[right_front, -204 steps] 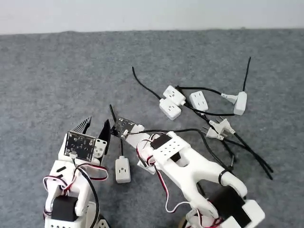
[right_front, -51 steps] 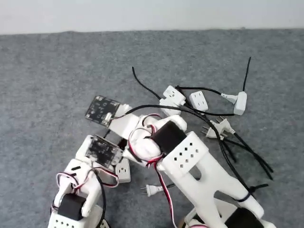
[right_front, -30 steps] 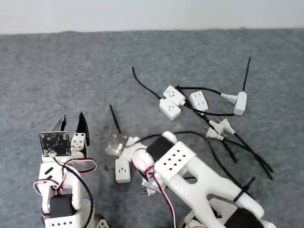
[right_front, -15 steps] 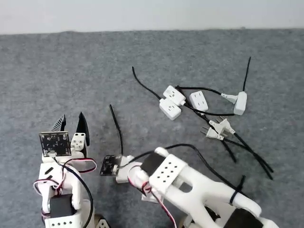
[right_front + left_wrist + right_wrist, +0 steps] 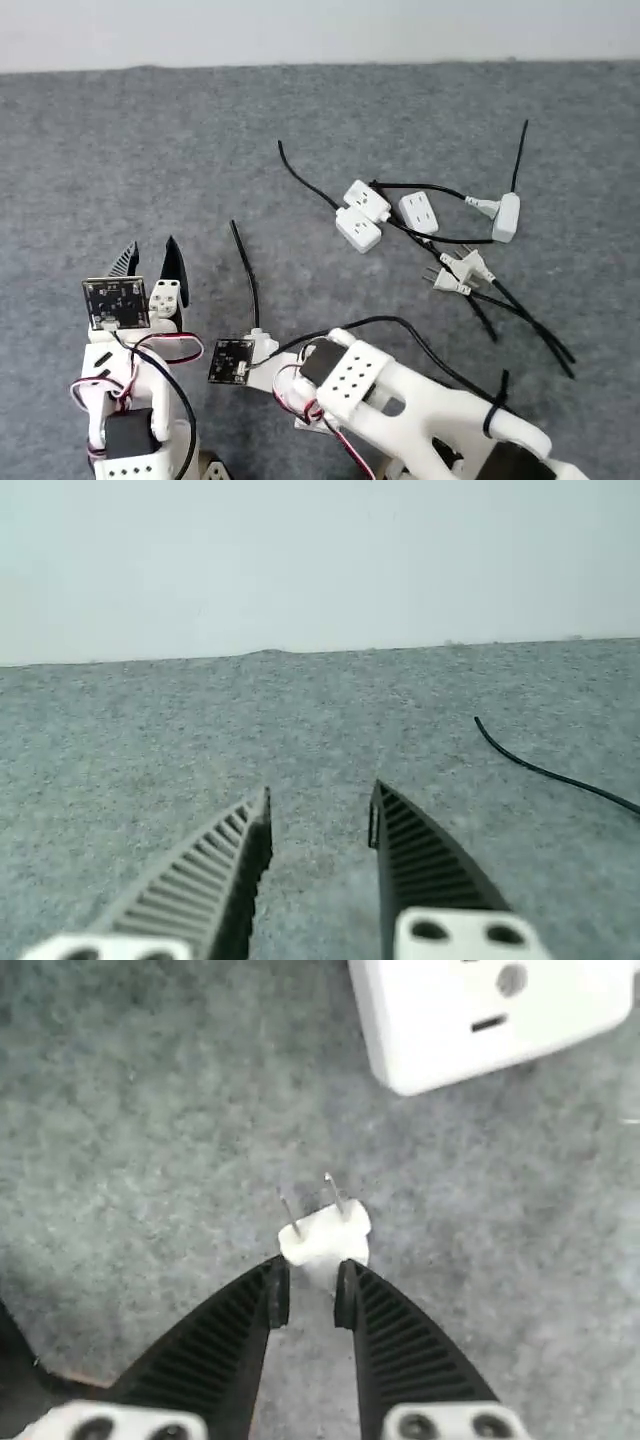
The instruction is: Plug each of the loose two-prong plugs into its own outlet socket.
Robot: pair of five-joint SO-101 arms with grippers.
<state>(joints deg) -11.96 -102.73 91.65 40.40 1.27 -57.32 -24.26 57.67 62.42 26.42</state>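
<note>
Plug [image 5: 323, 1238] clamped in right gripper [image 5: 310, 1285], prongs [image 5: 333, 1196] toward socket [image 5: 440, 1010]; square them with its slots [image 5: 487, 1023] before pushing; left gripper [image 5: 320, 820] spread apart

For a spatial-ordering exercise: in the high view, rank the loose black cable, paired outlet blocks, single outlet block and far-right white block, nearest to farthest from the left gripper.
From the left gripper:
1. loose black cable, close beside it.
2. paired outlet blocks, mid-table.
3. single outlet block, just beyond the pair.
4. far-right white block, at the table's right side.
</note>
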